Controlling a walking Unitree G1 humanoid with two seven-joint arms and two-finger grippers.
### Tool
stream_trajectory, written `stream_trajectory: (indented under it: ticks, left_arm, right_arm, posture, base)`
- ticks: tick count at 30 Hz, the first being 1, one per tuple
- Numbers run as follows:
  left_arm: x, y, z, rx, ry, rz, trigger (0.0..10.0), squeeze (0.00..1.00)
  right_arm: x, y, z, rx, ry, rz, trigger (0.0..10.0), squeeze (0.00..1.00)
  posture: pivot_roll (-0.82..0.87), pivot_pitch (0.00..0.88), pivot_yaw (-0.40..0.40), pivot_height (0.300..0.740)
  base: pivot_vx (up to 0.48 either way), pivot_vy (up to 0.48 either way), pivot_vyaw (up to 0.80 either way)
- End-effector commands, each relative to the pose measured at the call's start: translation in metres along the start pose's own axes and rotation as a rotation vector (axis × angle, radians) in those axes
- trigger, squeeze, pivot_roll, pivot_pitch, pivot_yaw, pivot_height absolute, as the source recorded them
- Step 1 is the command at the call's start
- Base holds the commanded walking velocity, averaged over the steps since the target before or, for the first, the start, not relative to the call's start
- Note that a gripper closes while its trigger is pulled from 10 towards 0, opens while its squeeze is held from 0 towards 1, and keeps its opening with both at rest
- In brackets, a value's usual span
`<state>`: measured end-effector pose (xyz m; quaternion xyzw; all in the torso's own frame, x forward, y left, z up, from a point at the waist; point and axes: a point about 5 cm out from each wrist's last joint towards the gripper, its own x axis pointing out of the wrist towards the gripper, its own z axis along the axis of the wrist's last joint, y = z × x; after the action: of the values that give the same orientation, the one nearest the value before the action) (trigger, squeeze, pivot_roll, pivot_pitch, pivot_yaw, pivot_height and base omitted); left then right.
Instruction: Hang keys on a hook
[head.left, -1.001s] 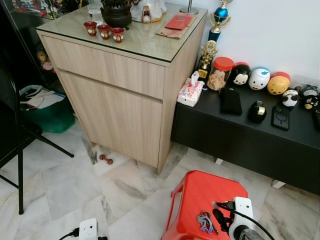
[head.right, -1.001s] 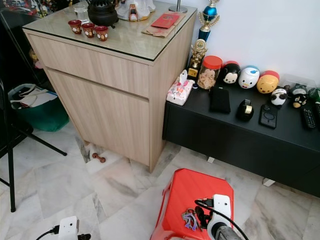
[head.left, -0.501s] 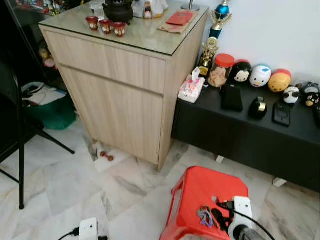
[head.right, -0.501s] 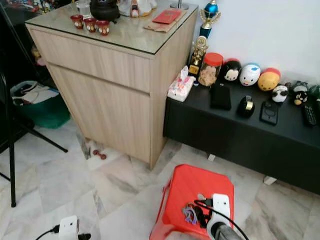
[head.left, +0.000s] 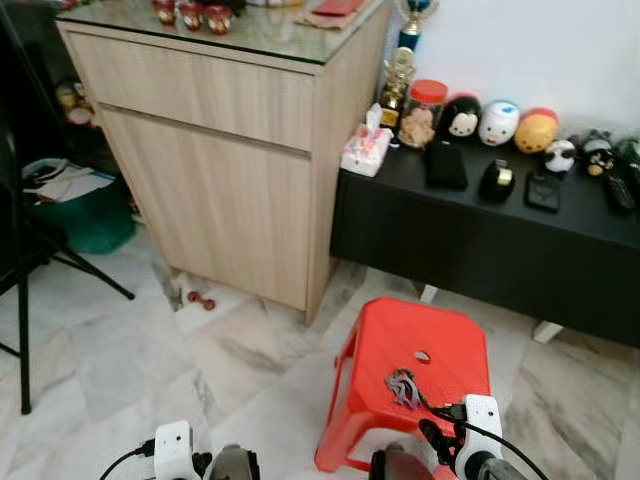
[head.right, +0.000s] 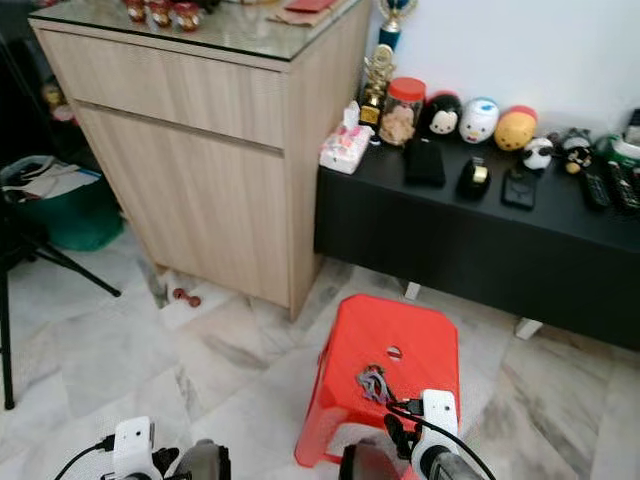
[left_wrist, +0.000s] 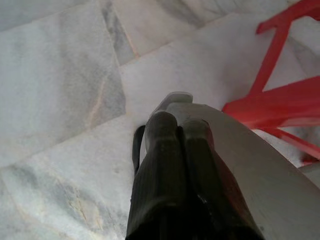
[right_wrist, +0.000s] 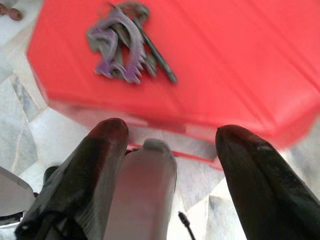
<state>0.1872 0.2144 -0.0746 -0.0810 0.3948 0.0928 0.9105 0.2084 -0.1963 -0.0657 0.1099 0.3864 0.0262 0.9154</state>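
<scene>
Marble floor carries a red stool bearing the keys; the spread right gripper should descend straddling them; the left gripper stays clenched.

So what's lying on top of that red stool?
A bunch of keys lies on the red stool, just before the small hole in its seat. The right gripper hovers open short of them. The floor beneath the seat is hidden.

Glossy red plastic stool; polished marble floor; wood cabinet.
</scene>
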Motion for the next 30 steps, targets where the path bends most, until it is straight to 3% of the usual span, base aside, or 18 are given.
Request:
stream_trajectory:
  ticks: [1,30]
  left_arm:
    - [-0.006,0.000,-0.025,0.002,0.091,0.005,10.0,0.00]
    - [-0.016,0.008,-0.042,-0.013,0.063,0.009,10.0,0.00]
  right_arm:
    - [-0.001,-0.003,-0.001,-0.004,0.005,0.001,10.0,0.00]
    - [-0.015,-0.007,-0.012,-0.148,-0.107,0.120,10.0,0.00]
  posture:
    - [0.12,0.114,-0.077,0.633]
    - [0.15,0.213,-0.084,0.633]
  base:
    - [0.000,0.000,0.00]
    - [0.000,0.000,0.00]
